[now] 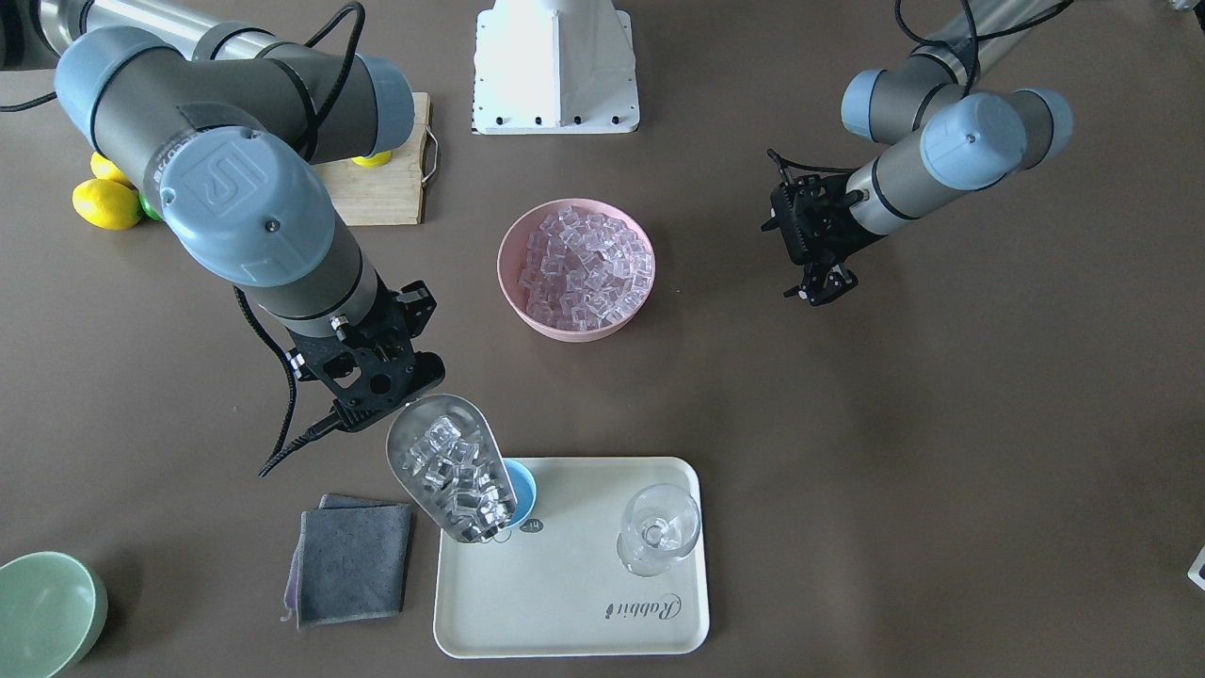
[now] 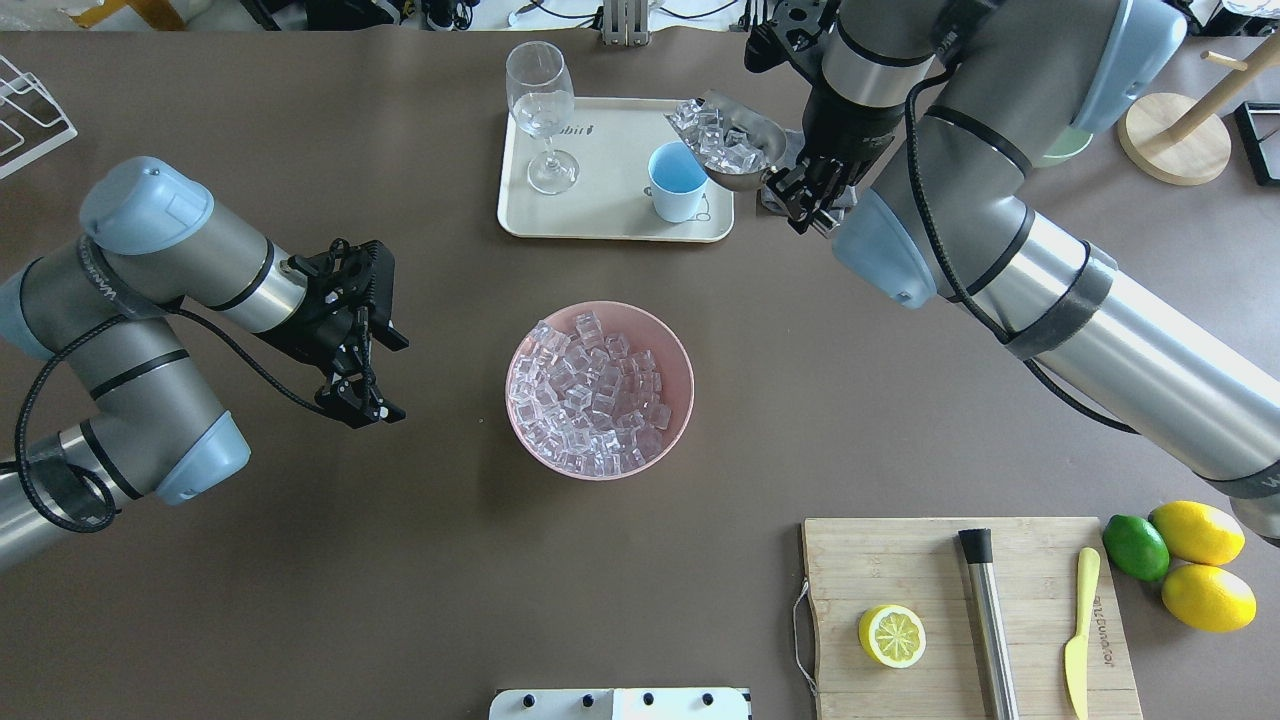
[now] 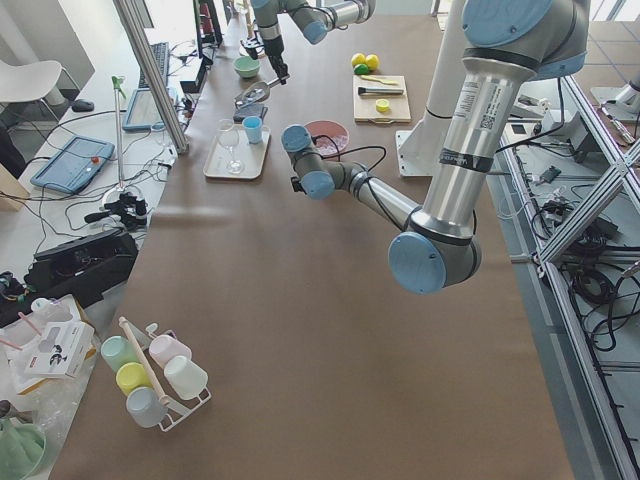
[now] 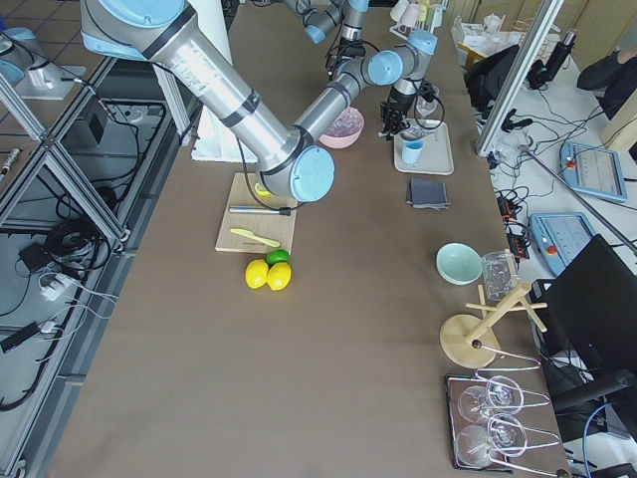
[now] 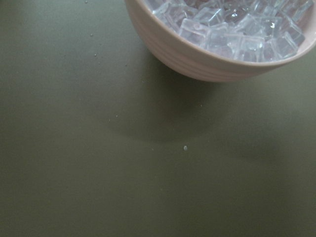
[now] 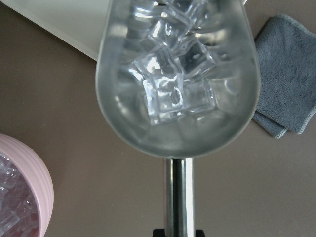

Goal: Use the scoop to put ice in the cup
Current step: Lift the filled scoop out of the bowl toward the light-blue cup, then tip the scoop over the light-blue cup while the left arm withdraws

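- Nearest the robot, on its right: cutting board (image 2: 900, 560) with a lemon half (image 2: 891, 636) on it.
- Mid-table: pink bowl (image 2: 512, 395), heaped with ice (image 2: 595, 390) in clear, glossy pieces.
- Left gripper (image 2: 385, 378) hangs just beside the bowl on the robot's left. Its fingers are spread apart with nothing between them.
- Far side: the tray (image 2: 610, 200) carries the cup (image 2: 677, 185), upright near the tray's edge on the right arm's side.
- A stemmed glass (image 2: 545, 110) also stands upright on the tray, apart from the cup.
- Right gripper (image 1: 395, 394): fingers clamped on the rod handle of the scoop (image 1: 452, 471).
- The scoop is held in the air over the cup's rim and hides part of the cup in the front-facing view.
- Scoop trough: loaded with cubes (image 6: 173, 84).
- Grey cloth (image 1: 350, 556) lies on the table just beside the tray.
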You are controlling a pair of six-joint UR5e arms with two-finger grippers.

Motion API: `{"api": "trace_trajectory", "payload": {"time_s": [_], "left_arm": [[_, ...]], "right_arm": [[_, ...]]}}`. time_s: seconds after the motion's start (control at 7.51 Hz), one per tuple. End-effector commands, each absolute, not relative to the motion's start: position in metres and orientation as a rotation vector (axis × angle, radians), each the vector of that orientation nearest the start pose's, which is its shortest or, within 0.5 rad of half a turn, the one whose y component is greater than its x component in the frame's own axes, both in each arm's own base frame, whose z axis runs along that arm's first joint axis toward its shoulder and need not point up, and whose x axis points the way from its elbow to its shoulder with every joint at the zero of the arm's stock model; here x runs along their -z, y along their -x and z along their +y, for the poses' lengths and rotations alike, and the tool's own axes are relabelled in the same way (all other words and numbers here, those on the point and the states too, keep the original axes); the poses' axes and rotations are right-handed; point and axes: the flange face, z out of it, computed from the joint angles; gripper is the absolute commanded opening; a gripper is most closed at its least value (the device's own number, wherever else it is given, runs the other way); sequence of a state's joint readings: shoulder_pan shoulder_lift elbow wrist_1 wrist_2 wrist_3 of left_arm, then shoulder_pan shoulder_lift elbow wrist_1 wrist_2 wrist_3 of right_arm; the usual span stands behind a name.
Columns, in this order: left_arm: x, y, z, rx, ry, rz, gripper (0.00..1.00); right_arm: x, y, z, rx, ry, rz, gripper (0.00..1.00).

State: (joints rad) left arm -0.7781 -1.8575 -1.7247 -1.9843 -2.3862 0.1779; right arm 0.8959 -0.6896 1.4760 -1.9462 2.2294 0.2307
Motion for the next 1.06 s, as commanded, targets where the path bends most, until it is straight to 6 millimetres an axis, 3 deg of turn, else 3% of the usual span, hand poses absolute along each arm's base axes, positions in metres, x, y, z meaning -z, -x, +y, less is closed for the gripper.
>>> {"api": "trace_trajectory", "payload": {"time_s": [0.0,0.53,0.8,0.93], "left_arm": [[-0.385,-0.349,-0.453,-1.129,-0.405,0.989,0.98],[-0.417,-0.272,-0.448,-0.976,-0.292,0.848,0.98],[-0.433,-0.231,-0.448,-0.895,-0.258,0.789,0.98],[-0.446,-0.209,-0.452,-0.844,-0.231,0.764,0.98]], "right_arm": [[-0.180,0.407,-0.622,0.567,0.067,-0.701,0.00],[-0.146,0.422,-0.613,0.578,0.195,-0.633,0.00],[-0.148,0.428,-0.607,0.589,0.200,-0.628,0.00],[-0.152,0.433,-0.591,0.616,0.183,-0.621,0.00]]}}
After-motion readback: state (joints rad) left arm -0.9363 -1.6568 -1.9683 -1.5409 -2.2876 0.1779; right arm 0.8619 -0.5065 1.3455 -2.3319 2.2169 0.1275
